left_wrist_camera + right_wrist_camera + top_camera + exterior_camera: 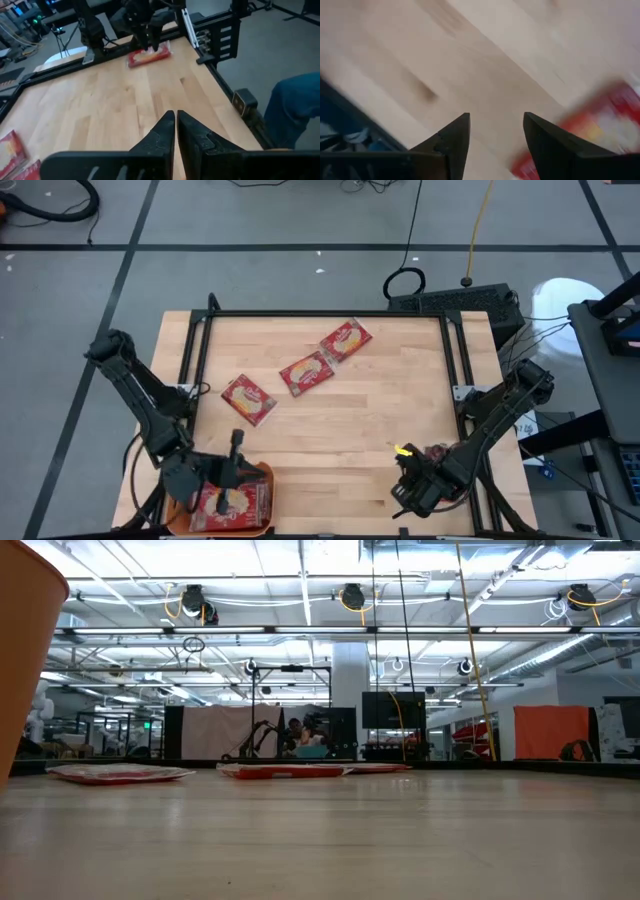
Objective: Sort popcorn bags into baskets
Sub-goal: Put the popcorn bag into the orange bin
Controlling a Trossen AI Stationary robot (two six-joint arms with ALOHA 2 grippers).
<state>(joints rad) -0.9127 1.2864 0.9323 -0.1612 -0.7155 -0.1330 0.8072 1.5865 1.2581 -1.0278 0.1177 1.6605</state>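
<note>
Popcorn bags lay in two places. Three red packets sat spread on the wooden surface [380, 420]: one [247, 399] toward the left side, one [306, 373] near the middle, and one [346, 340] just beyond it toward the far edge, those last two touching or nearly touching at a corner. More red packets [232, 502] lay inside the orange basket [264, 476], which stood at the near left corner of the surface. From table height, the basket's orange wall [25, 650] filled the left edge of the low view, and the loose packets showed as flat red strips [120, 774] on the wood.

Over the basket hung the left gripper [236, 452], its two dark fingers [162, 136] pressed almost together with only a thin slit between them and nothing held. Its wrist camera looked across the surface toward the far arm, where another red packet [149, 55] lay beneath that arm's gripper.

At the near right corner was the right gripper [405, 478], low over the wood. Its fingers [451, 142] stood apart with bare surface showing between them, and a blurred red packet [590, 127] lay just beside one finger; whether the finger touched it could not be told.

A person's blue-clad leg [292, 107] showed beside the surface in the left wrist view.
</note>
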